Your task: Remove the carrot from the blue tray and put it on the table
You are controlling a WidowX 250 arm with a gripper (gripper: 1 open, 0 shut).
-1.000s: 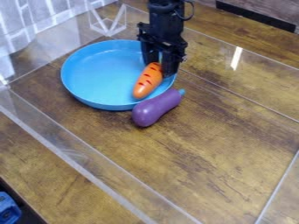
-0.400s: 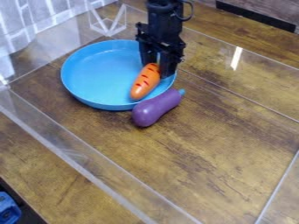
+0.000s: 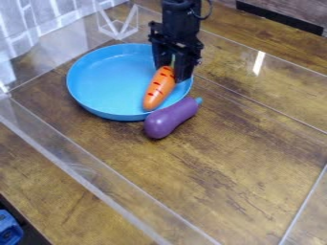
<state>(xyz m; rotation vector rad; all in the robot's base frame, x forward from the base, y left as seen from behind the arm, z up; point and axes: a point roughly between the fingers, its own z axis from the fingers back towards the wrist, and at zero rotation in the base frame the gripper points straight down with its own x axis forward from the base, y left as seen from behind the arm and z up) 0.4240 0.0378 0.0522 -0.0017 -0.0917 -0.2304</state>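
Observation:
The orange carrot (image 3: pixel 157 89) lies slanted on the right side of the blue tray (image 3: pixel 96 81), its tapered end pointing down-left toward the rim. My black gripper (image 3: pixel 174 67) points straight down over the carrot's upper end. Its fingers stand on either side of that end and are closed against it, hiding the leafy tip. The carrot's lower part still rests on the tray. The dark wood-grain table (image 3: pixel 230 163) spreads out to the right and in front of the tray.
A purple toy eggplant (image 3: pixel 170 117) lies on the table just outside the tray's lower right rim, close below the carrot. Clear acrylic edging (image 3: pixel 76 153) runs across the front left. A tiled wall stands at the back left.

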